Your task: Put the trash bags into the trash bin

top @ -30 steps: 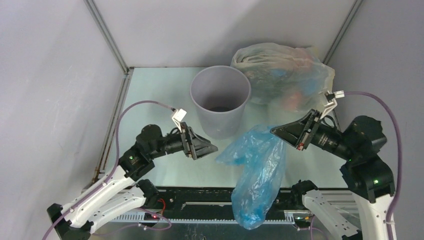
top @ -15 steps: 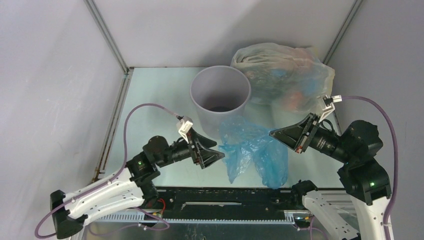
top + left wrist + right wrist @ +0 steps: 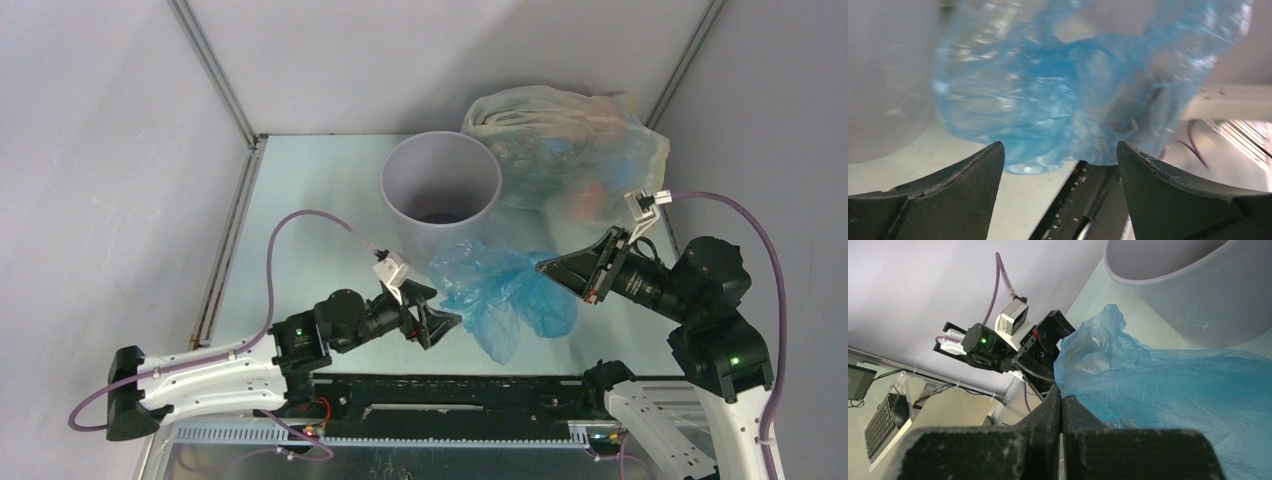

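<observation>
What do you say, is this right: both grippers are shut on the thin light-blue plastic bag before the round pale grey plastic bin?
Not quite. Only the right gripper is shut on the thin light-blue plastic bag; the left gripper is open, as the left wrist view shows.

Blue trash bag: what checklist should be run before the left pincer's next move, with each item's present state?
1. Right pincer shut on the blue bag: ok.
2. Left pincer open, bag just ahead of it: ok.
3. Trash bin upright, mouth unobstructed: ok.
4. Bag inside the bin: not ok, it is outside, in front.
5. Bag's opening findable: cannot tell.
</observation>
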Action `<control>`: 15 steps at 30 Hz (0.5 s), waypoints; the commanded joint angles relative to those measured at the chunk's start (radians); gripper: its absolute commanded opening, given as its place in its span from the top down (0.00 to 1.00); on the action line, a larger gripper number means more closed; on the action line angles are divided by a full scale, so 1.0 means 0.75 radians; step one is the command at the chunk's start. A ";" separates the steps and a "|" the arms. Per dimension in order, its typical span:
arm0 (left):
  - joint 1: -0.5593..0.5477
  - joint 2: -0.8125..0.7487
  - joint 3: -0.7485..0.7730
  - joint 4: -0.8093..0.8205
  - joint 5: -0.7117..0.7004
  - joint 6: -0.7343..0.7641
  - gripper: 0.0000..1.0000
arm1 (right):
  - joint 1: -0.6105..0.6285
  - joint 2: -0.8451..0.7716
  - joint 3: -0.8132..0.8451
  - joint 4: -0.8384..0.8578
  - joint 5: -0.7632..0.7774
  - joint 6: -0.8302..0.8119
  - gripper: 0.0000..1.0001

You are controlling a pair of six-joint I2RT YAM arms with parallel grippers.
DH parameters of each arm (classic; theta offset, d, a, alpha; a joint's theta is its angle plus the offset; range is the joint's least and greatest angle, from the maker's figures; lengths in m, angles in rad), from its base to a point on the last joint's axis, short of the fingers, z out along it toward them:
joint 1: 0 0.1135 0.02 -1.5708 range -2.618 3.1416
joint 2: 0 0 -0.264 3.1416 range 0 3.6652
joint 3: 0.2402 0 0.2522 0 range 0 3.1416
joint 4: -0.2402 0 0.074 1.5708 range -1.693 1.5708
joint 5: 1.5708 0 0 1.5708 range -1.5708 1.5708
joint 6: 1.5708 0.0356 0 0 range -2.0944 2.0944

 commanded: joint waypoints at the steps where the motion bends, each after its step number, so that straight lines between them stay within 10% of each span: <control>1: -0.004 -0.055 -0.009 -0.044 -0.317 0.006 0.12 | 0.006 0.010 -0.001 -0.025 0.030 -0.066 1.00; 5: 0.044 -0.138 -0.088 -0.046 -0.337 -0.106 0.24 | 0.006 -0.010 -0.014 -0.072 0.055 -0.097 1.00; 10: 0.177 -0.124 -0.164 0.073 -0.071 -0.188 0.01 | 0.005 -0.051 -0.057 -0.060 0.046 -0.093 1.00; 15: 0.195 0.043 -0.166 0.266 0.073 -0.202 0.00 | 0.006 -0.059 -0.057 -0.089 0.024 -0.111 1.00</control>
